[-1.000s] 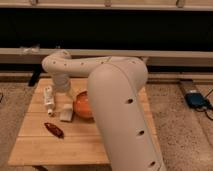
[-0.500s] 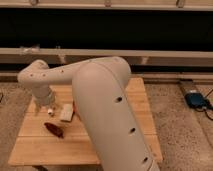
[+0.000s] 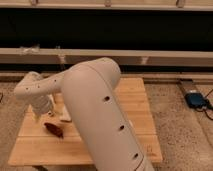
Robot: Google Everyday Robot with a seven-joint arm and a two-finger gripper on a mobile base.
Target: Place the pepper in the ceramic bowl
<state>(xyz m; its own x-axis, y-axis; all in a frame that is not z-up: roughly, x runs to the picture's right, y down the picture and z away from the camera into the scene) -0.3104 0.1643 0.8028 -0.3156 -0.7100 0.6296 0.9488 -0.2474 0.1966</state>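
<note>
The pepper point(image 3: 54, 129) is small, dark red and glossy, and lies on the front left of the wooden table point(image 3: 142, 107). My gripper point(image 3: 46, 113) hangs from the white wrist point(image 3: 32, 90) at the table's left side, just above and behind the pepper. My large white arm point(image 3: 100, 115) crosses the middle of the view. The ceramic bowl is hidden behind the arm.
A pale rectangular block point(image 3: 66, 114) lies right of the gripper, partly behind the arm. A blue device point(image 3: 196, 99) with a cable sits on the floor at the right. A long ledge point(image 3: 165, 56) runs along the dark wall behind the table.
The arm has swung left and toward the camera, now covering the bowl and the white tube. The gripper has moved left and down to just above the pepper.
</note>
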